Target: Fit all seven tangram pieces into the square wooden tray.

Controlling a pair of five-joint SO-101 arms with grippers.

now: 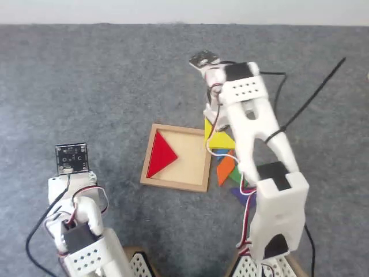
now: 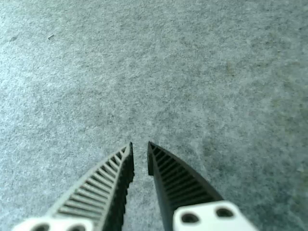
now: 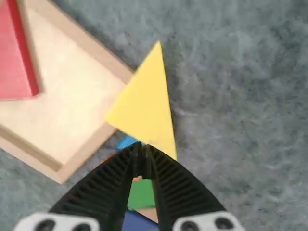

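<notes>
Where the right gripper [image 3: 143,147] meets the work: its fingers are drawn together to a thin slit, with the tips above a short edge of the yellow triangle [image 3: 144,106]. They do not pinch it.
Yellow triangle: just right of centre in the high view [image 1: 221,140], with one corner lapping over the rim at the tray's far right corner.
Loose pieces: a blue piece [image 3: 126,141] and a green piece [image 3: 142,195] lie under the right gripper's fingers. An orange piece [image 1: 225,168] and a purple piece [image 1: 239,193] sit right of the tray, partly hidden by the right arm [image 1: 259,150].
Tray: a square wooden tray [image 1: 173,183] at the centre of the high view, turned slightly askew. A red triangle [image 1: 161,154] lies flat against its left wall, and pale wood floor shows to the right of it.
Left gripper [image 2: 139,144]: its fingers stand a narrow gap apart at the tips, with nothing between them, above plain grey felt. The left arm [image 1: 81,225] is at the lower left of the high view, well apart from the tray.
Surface: a counter [image 1: 86,86] covered in mottled grey felt.
Room: a pale wall [image 1: 173,10] runs as a strip along the top of the frame, and a black cable [image 1: 323,86] slants across the upper right.
Edges and open room: open felt stretches across the upper left and between the left arm and the tray's left rim.
</notes>
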